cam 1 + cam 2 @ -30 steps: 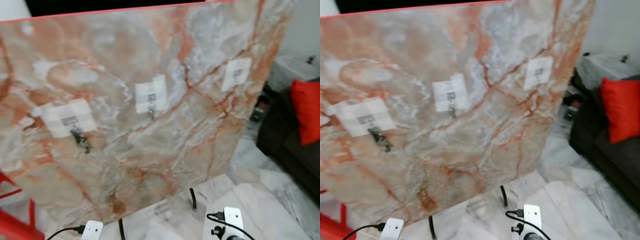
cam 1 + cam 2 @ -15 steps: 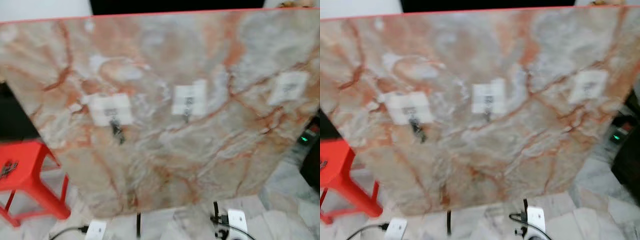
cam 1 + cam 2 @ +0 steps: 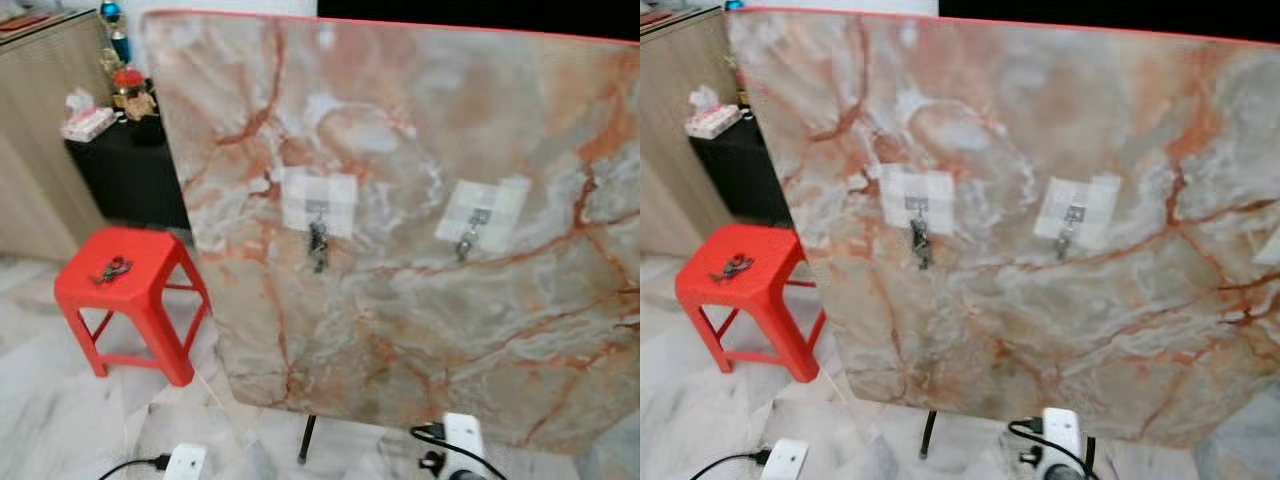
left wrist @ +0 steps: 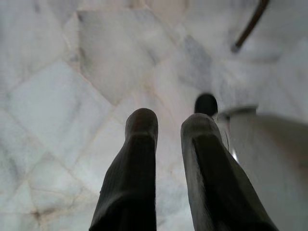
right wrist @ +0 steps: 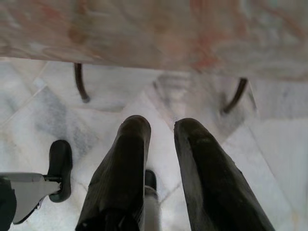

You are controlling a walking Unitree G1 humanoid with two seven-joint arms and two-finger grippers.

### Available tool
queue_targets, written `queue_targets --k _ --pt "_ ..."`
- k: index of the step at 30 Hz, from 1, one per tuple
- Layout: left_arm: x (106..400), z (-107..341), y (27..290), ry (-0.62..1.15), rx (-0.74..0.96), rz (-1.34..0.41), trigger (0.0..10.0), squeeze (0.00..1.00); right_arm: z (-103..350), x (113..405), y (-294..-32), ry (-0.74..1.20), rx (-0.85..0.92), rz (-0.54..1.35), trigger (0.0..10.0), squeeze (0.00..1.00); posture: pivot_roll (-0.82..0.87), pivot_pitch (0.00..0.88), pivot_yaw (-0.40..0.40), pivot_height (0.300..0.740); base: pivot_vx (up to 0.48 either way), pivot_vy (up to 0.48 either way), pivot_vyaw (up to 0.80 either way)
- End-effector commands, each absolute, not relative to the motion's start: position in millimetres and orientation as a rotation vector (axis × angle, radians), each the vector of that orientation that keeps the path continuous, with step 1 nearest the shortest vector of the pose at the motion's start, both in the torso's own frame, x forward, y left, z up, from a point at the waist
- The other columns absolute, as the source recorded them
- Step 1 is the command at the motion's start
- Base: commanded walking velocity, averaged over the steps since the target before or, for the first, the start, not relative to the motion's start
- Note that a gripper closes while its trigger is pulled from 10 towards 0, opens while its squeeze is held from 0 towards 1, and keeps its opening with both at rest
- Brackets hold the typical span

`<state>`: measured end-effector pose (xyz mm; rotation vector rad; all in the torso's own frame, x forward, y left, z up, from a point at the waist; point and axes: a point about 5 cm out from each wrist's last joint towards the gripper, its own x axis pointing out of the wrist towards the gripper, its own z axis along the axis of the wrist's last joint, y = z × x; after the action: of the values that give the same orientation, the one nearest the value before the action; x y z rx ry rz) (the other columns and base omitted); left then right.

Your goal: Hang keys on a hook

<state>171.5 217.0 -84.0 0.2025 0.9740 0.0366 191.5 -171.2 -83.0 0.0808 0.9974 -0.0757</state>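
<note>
A bunch of keys (image 3: 110, 269) lies on top of a red plastic stool (image 3: 150, 290) at the left. To its right stands an upright marble-patterned board (image 3: 400, 330) with hooks fixed on white tape patches. The left hook (image 3: 317, 213) carries a dark key bunch (image 3: 318, 245). The hook to its right (image 3: 470, 235) holds a small metal piece. My left gripper (image 4: 168, 125) hangs over the marble floor, fingers slightly apart and holding nothing. My right gripper (image 5: 160, 127) hangs low before the board's legs, likewise open with nothing between its fingers.
The white parts (image 3: 185, 462) (image 3: 460, 440) with black cables before the board are my own arms. A black cabinet (image 3: 130, 160) with small items and a wooden cabinet (image 3: 40, 130) stand behind the stool. The board rests on thin black legs (image 5: 79, 82).
The camera has swung to the left: the stool with keys and the cabinets have come into view, and the sofa with the red cushion has left it. The things themselves have not moved.
</note>
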Motion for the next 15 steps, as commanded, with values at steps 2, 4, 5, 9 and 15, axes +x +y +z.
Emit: queue_targets --k 2,4,5,9,15 --pt "165.5 -87.4 214.6 0.997 0.198 0.036 10.0 0.00 -83.7 188.5 -179.8 0.997 0.077 -0.111 10.0 0.00 -0.01 0.000 -0.055 0.740 0.000 0.000 0.66" --pt "165.4 -87.5 214.1 0.997 0.199 0.034 10.0 0.00 -84.0 187.8 -180.2 0.993 0.097 -0.138 10.0 0.00 -0.02 0.000 -0.056 0.740 0.000 0.000 0.26" --pt "165.3 -87.6 213.8 0.997 0.199 0.033 10.0 0.00 -84.1 187.4 -180.0 0.991 0.115 -0.149 10.0 0.00 -0.02 0.000 -0.057 0.740 0.000 0.000 0.00" --pt "165.0 -87.8 213.3 0.998 0.198 0.031 10.0 0.00 -84.3 187.0 -179.6 0.984 0.144 -0.164 10.0 0.00 -0.02 0.000 -0.058 0.740 0.000 0.000 0.00" --pt "164.6 -88.1 212.8 0.999 0.202 0.024 10.0 0.00 -83.9 187.7 -179.4 0.976 0.138 -0.159 10.0 0.00 -0.02 0.000 -0.055 0.740 0.000 0.000 0.00"
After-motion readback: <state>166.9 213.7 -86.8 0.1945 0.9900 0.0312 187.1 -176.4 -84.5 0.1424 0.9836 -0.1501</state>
